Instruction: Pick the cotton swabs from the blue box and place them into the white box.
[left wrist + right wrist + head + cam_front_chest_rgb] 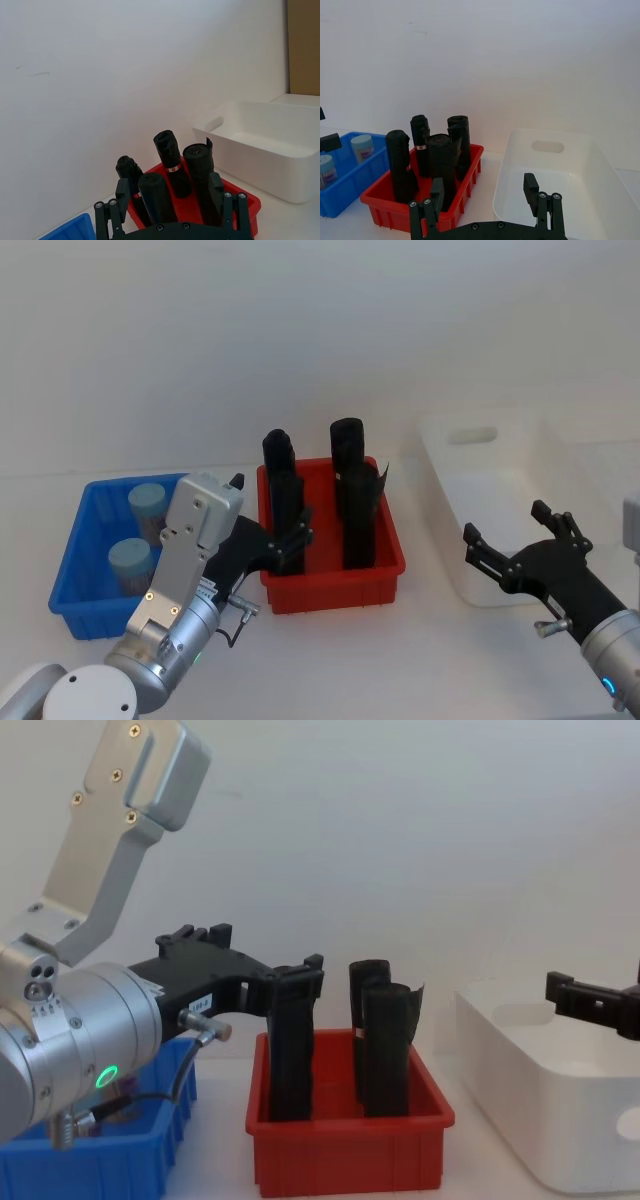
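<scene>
Two tubs of cotton swabs (130,562) stand upright in the blue box (75,550), off to the left of my left gripper (169,200). That gripper hangs spread wide and holds nothing, at the near left corner of the red bin (385,575). I judge each tub light and rigid, with smooth, slippery clear walls. I would pinch across the body just under the lid, coming from above. My right gripper (508,525), also wide open and bare, hovers at the near edge of the white box (480,455). Four black rolls (358,510) fill the red bin. There are three containers, and I see no tub in the white one yet.
</scene>
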Robot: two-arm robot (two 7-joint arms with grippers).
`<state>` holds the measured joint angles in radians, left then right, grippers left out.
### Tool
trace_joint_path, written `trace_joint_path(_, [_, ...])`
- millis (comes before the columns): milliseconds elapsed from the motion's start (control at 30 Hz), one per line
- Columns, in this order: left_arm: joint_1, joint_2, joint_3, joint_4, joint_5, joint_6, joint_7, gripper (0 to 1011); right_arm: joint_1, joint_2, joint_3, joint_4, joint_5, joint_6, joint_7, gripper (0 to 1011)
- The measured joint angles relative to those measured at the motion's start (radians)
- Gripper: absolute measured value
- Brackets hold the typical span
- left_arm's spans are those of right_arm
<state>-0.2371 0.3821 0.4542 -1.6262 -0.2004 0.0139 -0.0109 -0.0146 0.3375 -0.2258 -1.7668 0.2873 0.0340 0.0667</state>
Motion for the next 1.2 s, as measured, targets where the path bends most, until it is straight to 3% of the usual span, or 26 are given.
trace_joint_path(1200, [0.000, 0.000, 0.000, 0.000, 0.000, 0.000, 0.000, 1004, 0.000, 0.000, 0.000, 0.000, 0.000, 0.000, 0.000, 1002])
